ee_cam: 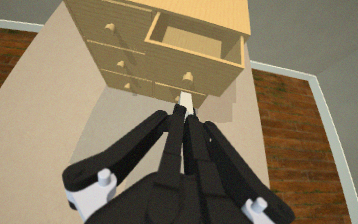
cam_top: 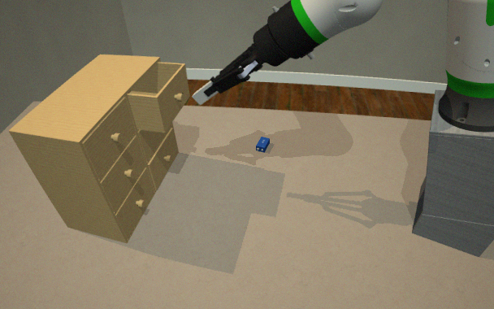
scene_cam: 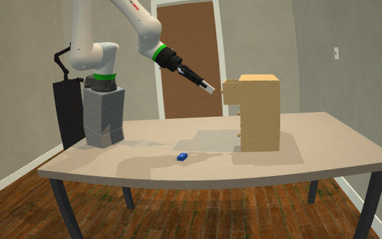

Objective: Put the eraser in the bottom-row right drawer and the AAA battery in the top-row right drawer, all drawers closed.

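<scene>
One drawer [cam_top: 172,91] [scene_cam: 232,92] [ee_cam: 200,67] stands open ahead of the claw [cam_top: 201,97] [scene_cam: 211,89] [ee_cam: 183,100] — clenched, nothing held; pushing it shut seems in hand, a straight press being needed.

Chest of drawers [cam_top: 81,95] [scene_cam: 260,116] [ee_cam: 120,50]: pale wood look, fine straight grain, matt. Knobs [cam_top: 178,97] [ee_cam: 187,77]: same pale wood look, smooth. Counter [cam_top: 345,260] [scene_cam: 204,173] [ee_cam: 45,95]: beige, matt, faintly speckled. Pedestal [cam_top: 459,183] [scene_cam: 103,119]: grey, brushed-looking, fine streaks. Arm housing [cam_top: 345,16] [scene_cam: 147,28]: smooth white, soft sheen. Floor [cam_top: 325,97] [scene_cam: 188,217] [ee_cam: 295,130]: red-brown wood planks, streaked grain. Block with two studs [cam_top: 262,145] [scene_cam: 182,156]: smooth blue casing.
</scene>
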You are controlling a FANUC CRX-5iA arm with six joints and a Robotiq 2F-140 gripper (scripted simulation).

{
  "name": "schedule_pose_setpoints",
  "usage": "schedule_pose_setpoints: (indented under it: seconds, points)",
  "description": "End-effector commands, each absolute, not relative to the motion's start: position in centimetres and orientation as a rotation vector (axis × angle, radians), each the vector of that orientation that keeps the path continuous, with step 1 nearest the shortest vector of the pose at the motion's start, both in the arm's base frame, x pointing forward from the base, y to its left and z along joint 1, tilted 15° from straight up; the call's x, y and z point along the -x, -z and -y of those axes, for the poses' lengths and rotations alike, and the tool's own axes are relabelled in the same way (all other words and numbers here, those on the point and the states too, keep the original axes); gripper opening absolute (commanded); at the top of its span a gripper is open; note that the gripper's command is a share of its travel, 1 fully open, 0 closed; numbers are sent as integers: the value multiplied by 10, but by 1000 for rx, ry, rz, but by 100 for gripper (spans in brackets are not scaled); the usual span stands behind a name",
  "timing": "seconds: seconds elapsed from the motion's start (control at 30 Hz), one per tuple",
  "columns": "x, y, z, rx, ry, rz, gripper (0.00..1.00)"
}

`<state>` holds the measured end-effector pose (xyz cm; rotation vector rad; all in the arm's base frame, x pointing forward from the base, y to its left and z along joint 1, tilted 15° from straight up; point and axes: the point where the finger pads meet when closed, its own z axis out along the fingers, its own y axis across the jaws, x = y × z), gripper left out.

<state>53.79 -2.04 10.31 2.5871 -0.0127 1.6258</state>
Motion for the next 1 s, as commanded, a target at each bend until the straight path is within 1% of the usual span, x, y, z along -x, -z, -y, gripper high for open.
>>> schedule_pose_setpoints:
  seconds: [0.0, 0.97]
  points:
    - [-542, -104, 21, -2587, -1626, 13, 0]
    - [-583, -115, 22, -2587, -1626, 13, 0]
